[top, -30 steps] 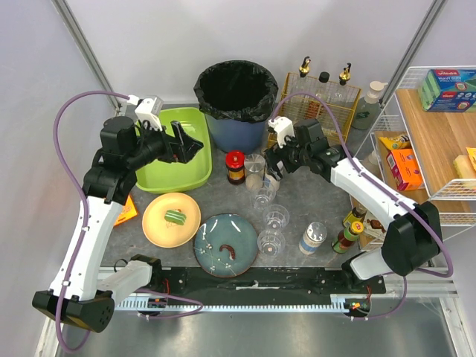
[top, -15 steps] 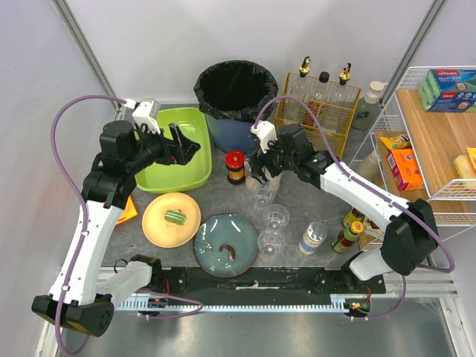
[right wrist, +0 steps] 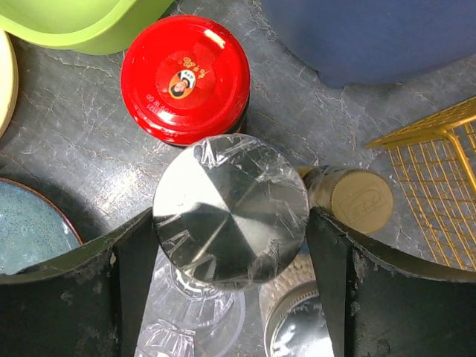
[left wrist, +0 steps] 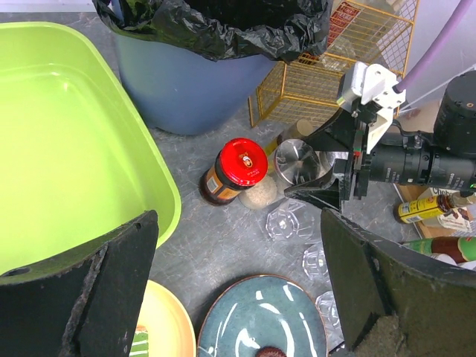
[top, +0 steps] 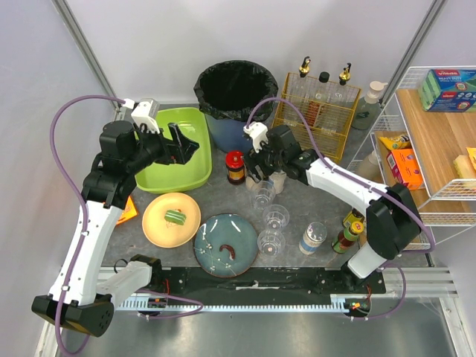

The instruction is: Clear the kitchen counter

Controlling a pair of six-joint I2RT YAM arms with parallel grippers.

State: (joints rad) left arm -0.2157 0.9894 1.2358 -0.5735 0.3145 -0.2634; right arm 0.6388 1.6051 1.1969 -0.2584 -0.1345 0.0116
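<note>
Reaching far out and to the left across the kitchen counter [top: 312, 195], my right arm has its right gripper [top: 260, 165] pointing down just in front of the bin [top: 236, 89]. On that wrist camera the two fingers [right wrist: 132, 260] sit on either side of a silver-lidded jar [right wrist: 230, 212], and the hand is closing but not yet clamped on it. I cannot tell whether the jar's base rests on the counter. A red-lidded jar [right wrist: 186, 78] stands just beside it on the side toward the green basin [right wrist: 82, 18]. A gold-capped bottle [right wrist: 361, 199] sits close against the opposite side, and a clear glass [right wrist: 201, 305] shows beneath the lid. The gold wire rack [top: 316, 111] is near on the right.

My left arm is raised and bent. Its left gripper [top: 182, 145] hangs over the basin's right edge, fingers spread wide with nothing between them.

The grey counter lies under all of it and is crowded. Toward me are a yellow plate [top: 152, 223] carrying a green piece [top: 176, 216] and a blue plate [top: 242, 230] with a brown scrap [top: 227, 251]. Right of those are a row of glasses [top: 276, 216] and a shaker [top: 313, 238]. Small bottles [top: 349, 223] stand by the white wire shelf [top: 416, 141].
</note>
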